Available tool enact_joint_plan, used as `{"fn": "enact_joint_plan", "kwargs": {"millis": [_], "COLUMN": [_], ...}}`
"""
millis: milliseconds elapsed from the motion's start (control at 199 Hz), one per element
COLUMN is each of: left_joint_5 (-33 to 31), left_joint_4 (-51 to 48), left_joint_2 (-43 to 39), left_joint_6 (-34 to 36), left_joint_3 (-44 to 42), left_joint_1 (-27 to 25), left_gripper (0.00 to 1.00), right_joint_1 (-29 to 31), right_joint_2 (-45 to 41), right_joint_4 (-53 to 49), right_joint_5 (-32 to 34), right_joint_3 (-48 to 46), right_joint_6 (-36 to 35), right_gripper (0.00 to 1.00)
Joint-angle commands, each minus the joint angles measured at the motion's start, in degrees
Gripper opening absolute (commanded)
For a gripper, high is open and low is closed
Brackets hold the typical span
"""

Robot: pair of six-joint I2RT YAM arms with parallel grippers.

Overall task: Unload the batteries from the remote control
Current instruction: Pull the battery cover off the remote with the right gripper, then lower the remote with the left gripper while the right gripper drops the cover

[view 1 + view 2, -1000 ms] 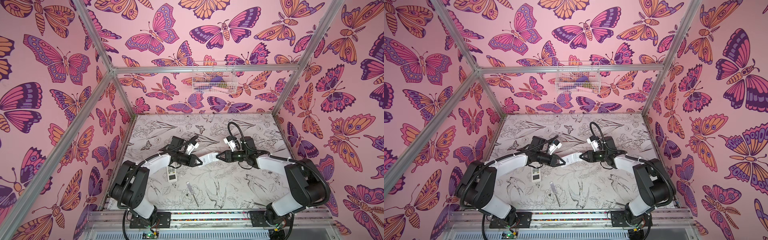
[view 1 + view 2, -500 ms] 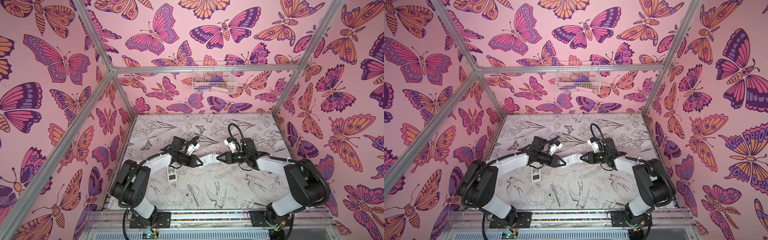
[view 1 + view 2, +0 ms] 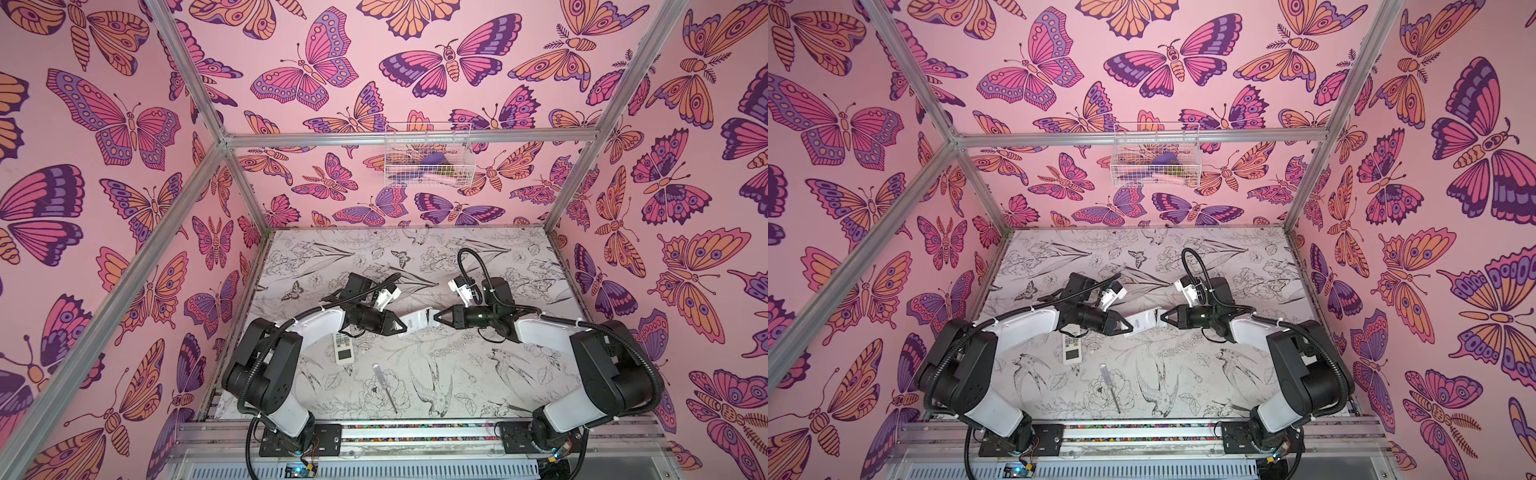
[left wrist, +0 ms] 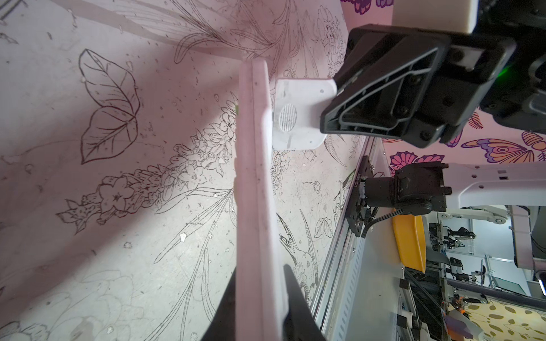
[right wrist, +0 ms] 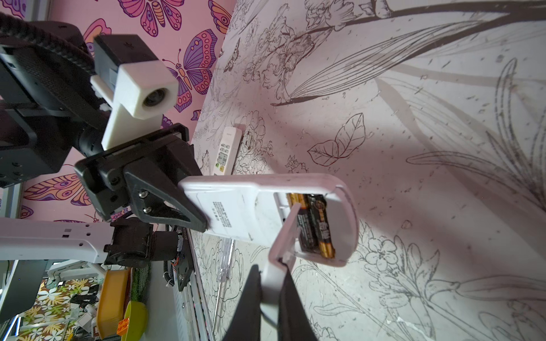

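My left end effector (image 3: 400, 326) is clamping one end of the white remote (image 3: 415, 319), keeping it raised off the tabletop (image 3: 478, 374). My right end effector (image 5: 270, 274) is pinching the battery cover (image 5: 283, 236) at the white remote's other end, jaws nearly together on the thin flap, which is standing swung out from the back. The batteries (image 5: 316, 227) are sitting side by side in the white remote's uncovered compartment. A second remote (image 3: 343, 348) and a screwdriver (image 3: 384, 384) are lying on the tabletop on the white remote's near side, toward my left arm.
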Motion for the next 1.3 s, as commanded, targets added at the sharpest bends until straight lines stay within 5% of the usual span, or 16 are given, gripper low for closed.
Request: {"fn": "enact_joint_plan", "kwargs": {"millis": [0,356,712,877,1294], "left_joint_5": [0.94,1.65,3.59,5.77,8.57], "left_joint_4": [-0.21,0.41,0.19,1.08,-1.88], "left_joint_2": [0.53,1.51,3.97,5.73,10.49], "left_joint_6": [1.40,0.60,-4.03,-4.66,-5.28], "left_joint_3": [1.15,1.73,4.12,4.90,7.88], "left_joint_1": [-0.31,-1.00,-2.58,-3.76,-5.20], "left_gripper": [0.00,0.00,0.00,0.00,0.02], "right_joint_1": [0.04,-1.77,-5.56,-8.41,-18.78], "right_joint_2": [-2.28,-13.55,-23.94,-23.80,-14.97], "right_joint_4": [0.59,-18.33,-41.98,-47.01,-49.76], "right_joint_5": [-1.57,4.75,30.24,40.92,46.12], "right_joint_3": [-0.28,0.81,4.69,6.08,9.08], "right_joint_6": [0.32,-6.69,-10.21,-9.76,-11.87], "right_gripper": [0.06,0.06,0.03,0.04,0.04]}}
